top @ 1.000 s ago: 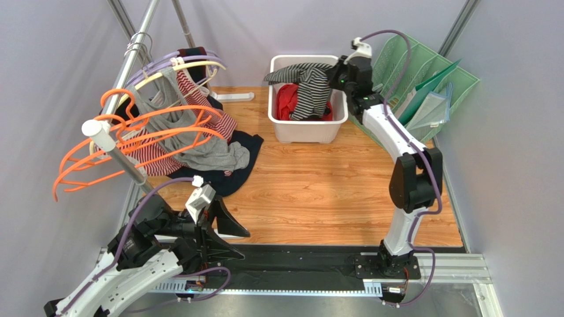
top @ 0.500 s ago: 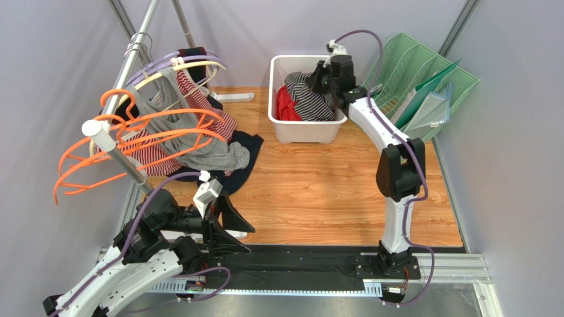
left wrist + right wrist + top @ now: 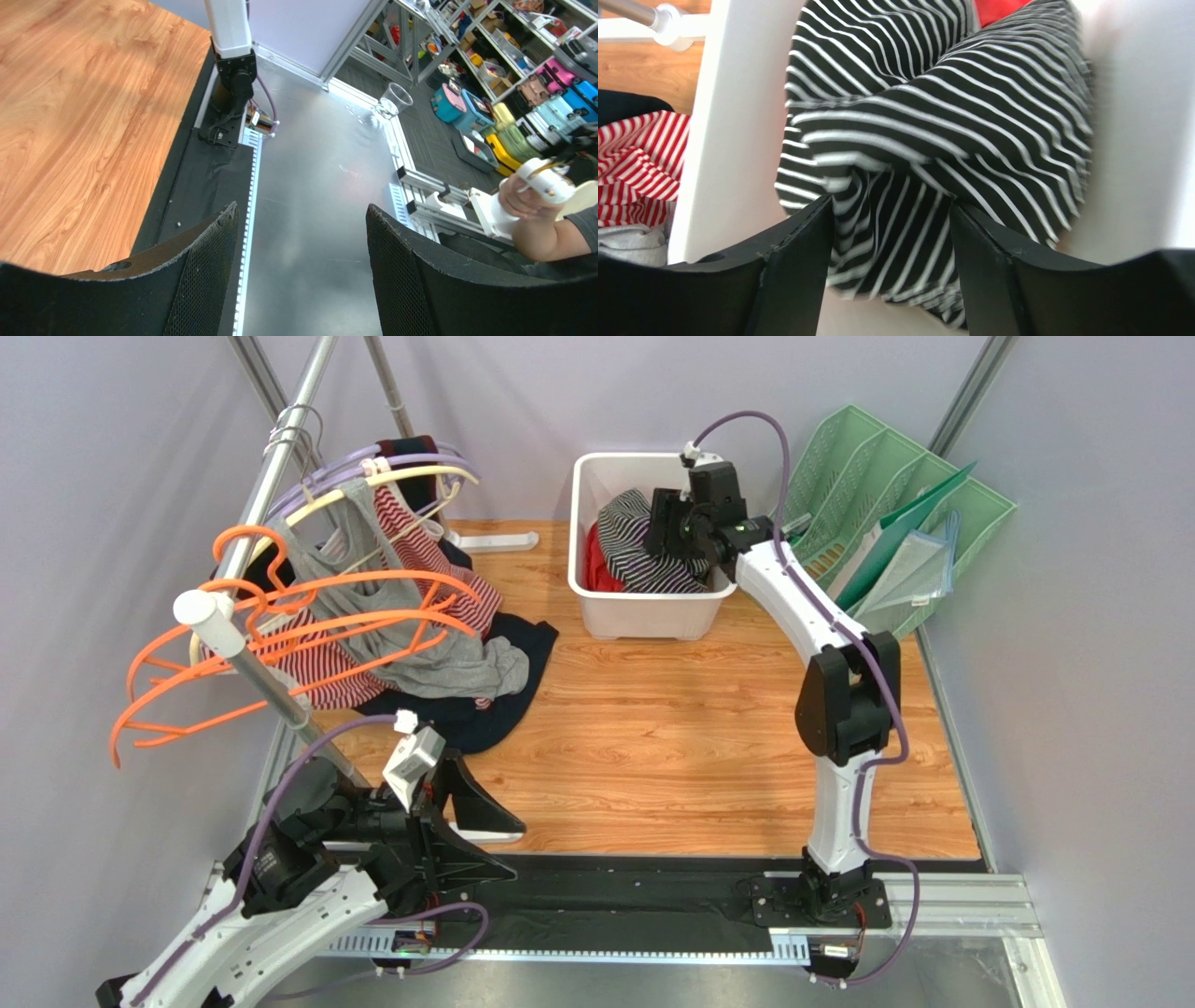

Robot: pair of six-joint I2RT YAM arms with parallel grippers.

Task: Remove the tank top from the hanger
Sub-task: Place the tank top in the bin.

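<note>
Right gripper (image 3: 890,208) sits over the white bin (image 3: 652,613), upper centre of the top view. Its fingers are apart and the black-and-white striped top (image 3: 631,543) is bunched right under and between them. The wrist view is blurred, so contact can't be confirmed, but nothing looks pinched. The striped top lies inside the bin on a red cloth (image 3: 596,567), off any hanger, so this one reads as dropped off. Left gripper (image 3: 302,210) is in the lower left of the top view, fingers apart, nothing between them, pointing off the near edge of the table (image 3: 673,742). The orange hangers (image 3: 183,672) are on the rail (image 3: 260,683) at left. A grey top (image 3: 421,665) is draped through them and red-striped tops (image 3: 330,679) hang beside it, so there is probably more to pull. Handling guess: thin knit that is light, limp and stretchy, and not fragile. It should sag, bunch and drag rather than slide clean, and the straps will likely snag on the hanger arms. The best hold is probably a shoulder strap near where it crosses the hanger, lifted up and over the arm end. A hem grab would likely just stretch the cloth and tug the hanger along the rail.
</note>
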